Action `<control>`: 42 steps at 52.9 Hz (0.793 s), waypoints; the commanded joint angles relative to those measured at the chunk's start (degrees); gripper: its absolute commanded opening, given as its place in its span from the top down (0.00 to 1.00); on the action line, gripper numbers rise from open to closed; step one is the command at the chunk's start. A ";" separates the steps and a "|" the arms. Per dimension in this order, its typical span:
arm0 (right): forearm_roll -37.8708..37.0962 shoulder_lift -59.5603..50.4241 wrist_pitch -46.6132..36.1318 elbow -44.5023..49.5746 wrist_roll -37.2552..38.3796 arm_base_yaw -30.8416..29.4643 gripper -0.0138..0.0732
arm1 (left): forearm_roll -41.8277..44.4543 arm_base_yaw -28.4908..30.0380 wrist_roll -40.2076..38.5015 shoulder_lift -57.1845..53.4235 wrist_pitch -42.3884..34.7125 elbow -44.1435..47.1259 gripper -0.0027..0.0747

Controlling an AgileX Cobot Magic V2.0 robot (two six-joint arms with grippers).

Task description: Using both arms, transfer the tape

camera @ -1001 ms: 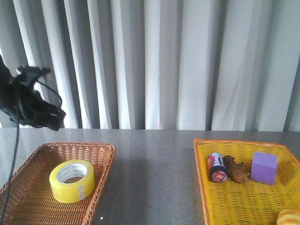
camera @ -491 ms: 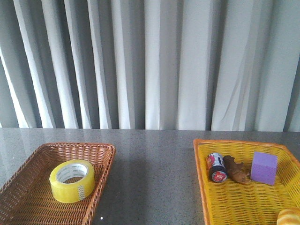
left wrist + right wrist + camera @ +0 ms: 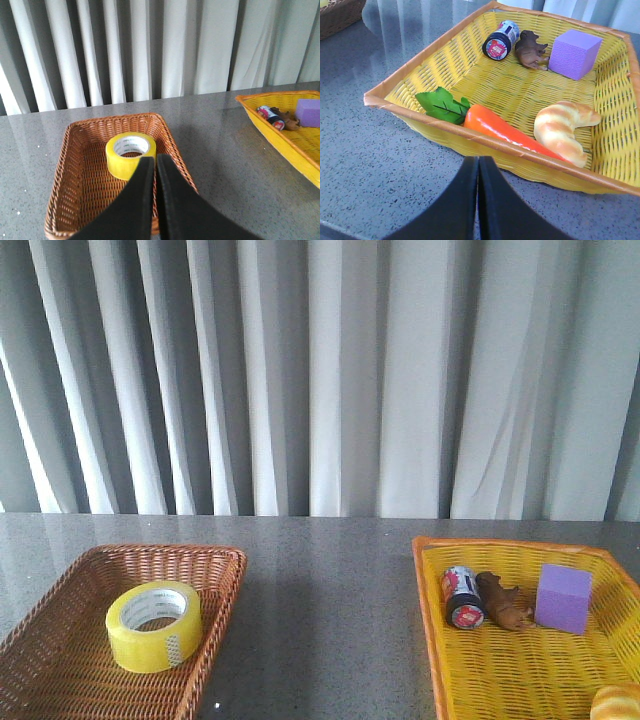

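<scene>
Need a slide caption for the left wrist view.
Shut left end effector above yellow translucent tape roll in brown wicker basket.

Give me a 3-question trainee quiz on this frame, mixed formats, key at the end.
1. True or false: the tape lies in the brown wicker basket.
2. Which basket holds the carrot? A) brown B) yellow C) neither
3. Fill in: both grippers' jaws are ____.

Key:
1. True.
2. B, the yellow basket, beside the croissant.
3. Shut: left gripper and right gripper each show only a thin seam and hold nothing.
</scene>
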 commanded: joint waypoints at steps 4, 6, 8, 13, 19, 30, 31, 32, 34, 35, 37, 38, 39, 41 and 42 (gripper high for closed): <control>-0.67 0.58 -3.92 -1.50 0.01 -0.21 0.85 | 0.97 -0.31 -0.89 -13.87 -5.85 8.12 0.97; -0.67 0.58 -3.92 -1.50 0.01 -0.21 0.85 | 0.99 -0.31 -0.77 -17.26 -7.29 9.29 0.97; -0.67 0.58 -3.92 -1.50 0.01 -0.21 0.85 | 0.96 -0.31 -0.70 -19.41 -9.76 10.08 0.97; -0.72 0.52 -3.42 -1.50 0.01 -0.21 0.85 | 3.60 -0.31 -0.21 -16.83 -10.76 11.11 0.97; -0.73 0.68 -2.97 -1.50 0.01 -0.21 0.85 | 7.79 -0.31 -0.21 -13.31 -14.47 15.44 0.97; -0.65 0.68 -2.97 -1.50 0.01 -0.21 0.85 | 9.15 -0.31 -0.21 -13.54 -27.00 30.32 0.97; -0.65 0.68 -2.97 -1.50 0.01 -0.21 0.85 | 9.15 -0.31 -0.21 -13.79 -28.25 32.01 0.97; -0.65 0.68 -2.97 -1.50 0.01 -0.21 0.85 | 9.15 -0.31 -0.25 -14.18 -29.71 33.11 0.97; -0.65 0.68 -2.97 -1.50 0.01 -0.21 0.85 | 9.15 -0.31 -0.32 -15.01 -32.19 36.04 0.97; -0.65 0.68 -2.97 -1.50 0.01 -0.21 0.85 | 9.15 -0.31 -0.38 -15.68 -33.69 37.83 0.97; -0.71 0.68 -2.97 -1.50 0.01 -0.21 0.85 | 9.10 -0.31 -0.77 -16.86 -36.72 41.29 0.97; -0.71 0.68 -2.97 -1.50 0.01 -0.21 0.85 | 8.98 -0.31 -0.82 -17.65 -38.20 42.92 0.97; -0.71 0.68 -2.97 -1.50 0.01 -0.21 0.85 | 8.60 -0.31 -0.82 -18.47 -39.14 44.54 0.97; -0.83 0.68 -2.97 -1.50 0.01 -0.21 0.85 | 8.06 -0.18 -0.88 -19.23 -41.95 46.86 0.97; -0.89 0.68 -2.97 -1.50 0.01 -0.21 0.85 | 8.06 0.05 -0.88 -18.92 -40.31 46.77 0.97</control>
